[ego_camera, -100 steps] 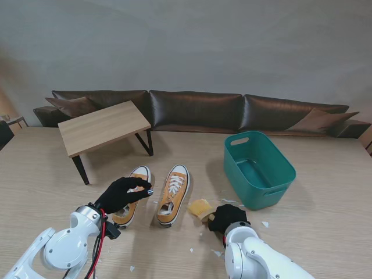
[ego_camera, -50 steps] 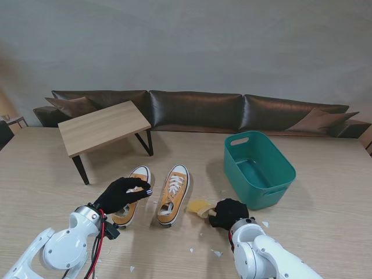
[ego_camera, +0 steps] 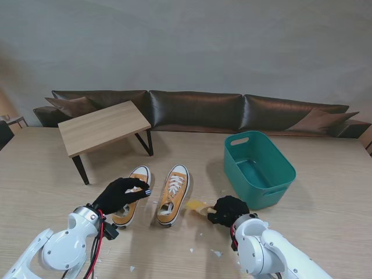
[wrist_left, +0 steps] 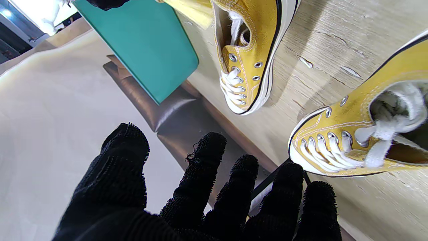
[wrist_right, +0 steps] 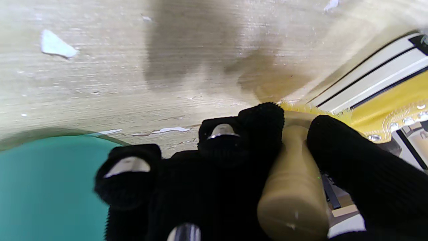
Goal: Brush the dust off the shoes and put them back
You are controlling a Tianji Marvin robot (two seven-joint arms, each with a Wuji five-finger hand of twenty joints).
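Two yellow canvas shoes with white laces stand side by side on the wooden table. My left hand (ego_camera: 122, 193) hovers over the left shoe (ego_camera: 138, 175), fingers apart and holding nothing; in the left wrist view the fingers (wrist_left: 200, 167) spread just short of that shoe (wrist_left: 351, 134). The right shoe (ego_camera: 174, 192) (wrist_left: 247, 67) stands free. My right hand (ego_camera: 228, 210) (wrist_right: 217, 174) is shut on a brush (ego_camera: 197, 206) with a wooden handle (wrist_right: 294, 187). Its yellow bristles reach the right shoe's white sole (wrist_right: 374, 83).
A teal basin (ego_camera: 258, 168) (wrist_right: 43, 187) stands right of the shoes, close to my right hand. A small wooden side table (ego_camera: 103, 128) sits at the far left, a brown sofa (ego_camera: 197, 110) behind. White scraps (ego_camera: 216, 253) (wrist_right: 55, 45) dot the table near me.
My right hand has carried the brush a little higher at the right shoe's side. The left hand and both shoes have stayed put.
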